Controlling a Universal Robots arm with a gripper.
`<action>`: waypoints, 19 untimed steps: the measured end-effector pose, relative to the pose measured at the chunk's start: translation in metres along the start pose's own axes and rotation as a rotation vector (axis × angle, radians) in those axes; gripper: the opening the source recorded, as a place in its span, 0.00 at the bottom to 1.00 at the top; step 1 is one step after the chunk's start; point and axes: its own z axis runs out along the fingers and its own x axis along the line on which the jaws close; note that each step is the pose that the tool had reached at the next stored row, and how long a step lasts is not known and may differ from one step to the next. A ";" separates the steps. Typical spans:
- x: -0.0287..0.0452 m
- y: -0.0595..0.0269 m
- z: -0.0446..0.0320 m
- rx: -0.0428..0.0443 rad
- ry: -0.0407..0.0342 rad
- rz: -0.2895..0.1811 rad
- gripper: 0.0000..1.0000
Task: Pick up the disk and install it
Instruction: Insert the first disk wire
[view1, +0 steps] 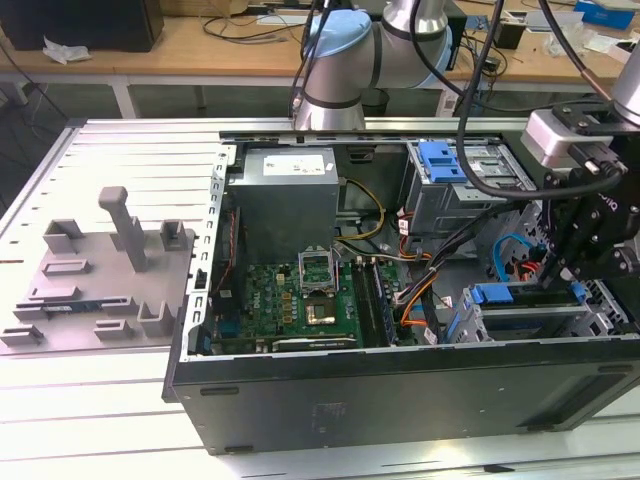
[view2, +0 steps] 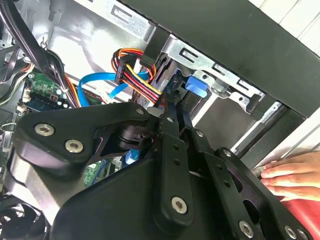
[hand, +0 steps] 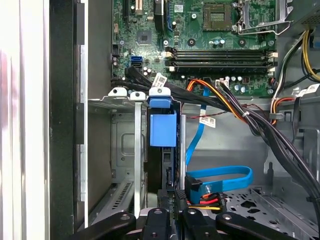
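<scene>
Disk (hand: 163, 131): standing on edge in the drive cage at the case's front corner, its blue carrier tab facing up toward the first wrist view; in the exterior view the blue frame (view1: 500, 294) shows just beside the black tool.
Gripper (hand: 172, 212): its black fingers (view2: 172, 120) are drawn in narrow, pinching the edge of the disk from above, down inside the cage.
Drive cage (hand: 125, 97): bare metal slots on one side of the disk, with white-tipped rails along the top.
Cables: a blue flat data cable (hand: 222, 177) loops just beside the gripper; a red, yellow and orange power bundle (view2: 135, 75) runs close past the fingers.
Motherboard (view1: 300, 295): green, lying flat in the middle of the open computer case (view1: 400, 385).
Power supply (view1: 288, 195): grey box at the far side of the case.
Hand (view2: 292, 175): a person's fingers resting outside the case wall, near a red surface.
Grey fixture (view1: 100, 270): on the slatted table, toward the exterior view's left, well apart from the case.
</scene>
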 end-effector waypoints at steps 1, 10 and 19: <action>0.0000 0.0000 0.0002 0.0000 0.0001 0.000 0.16; 0.0004 0.0000 -0.0071 -0.0001 -0.0007 0.000 0.30; 0.0020 0.0001 -0.0389 0.0001 -0.0007 0.002 0.30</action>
